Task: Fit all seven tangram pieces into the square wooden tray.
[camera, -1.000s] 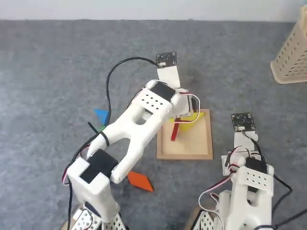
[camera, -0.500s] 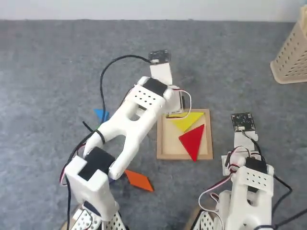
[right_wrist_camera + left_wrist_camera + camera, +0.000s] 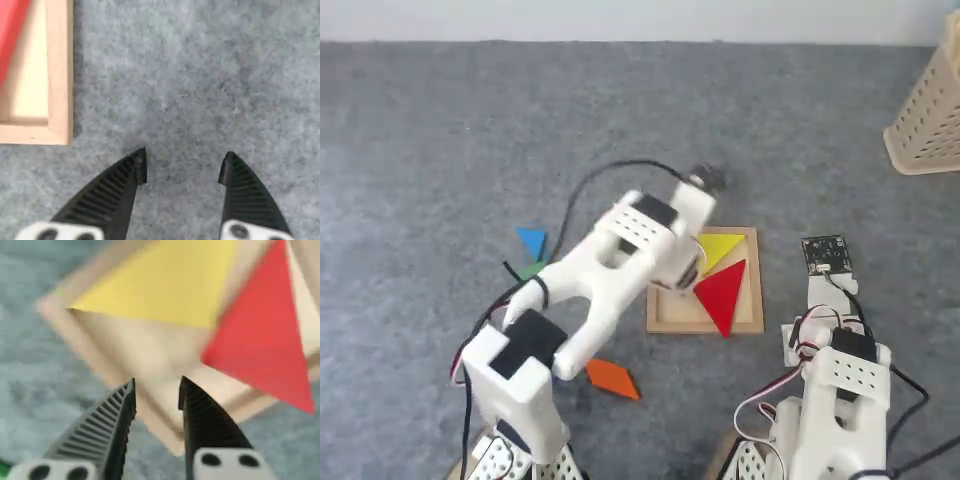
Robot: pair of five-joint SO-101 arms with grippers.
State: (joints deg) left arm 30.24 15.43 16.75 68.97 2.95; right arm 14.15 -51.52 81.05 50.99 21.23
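The square wooden tray (image 3: 752, 300) lies on the grey carpet. A yellow triangle (image 3: 720, 246) lies flat in its far part. A red triangle (image 3: 722, 288) lies beside it, its tip over the tray's near rim. My left gripper (image 3: 682, 272) hangs over the tray's left side, open a little, nothing between its fingers; its wrist view shows the yellow triangle (image 3: 165, 282), the red triangle (image 3: 265, 340) and bare tray floor (image 3: 150, 355). My right gripper (image 3: 182, 165) stands open over bare carpet just right of the tray rim (image 3: 59, 75). Blue (image 3: 531, 240), green (image 3: 530, 268) and orange (image 3: 612, 378) pieces lie on the carpet to the left.
A beige perforated basket (image 3: 930, 100) stands at the far right edge. The left arm (image 3: 610, 280) stretches over the carpet between the loose pieces and the tray. The right arm (image 3: 840, 370) sits near the front right.
The left gripper let go of the red triangle, which it held upright over the tray; the piece now lies partly inside, its tip over the near rim. The gripper swung to the far rim, then back over the tray's left side.
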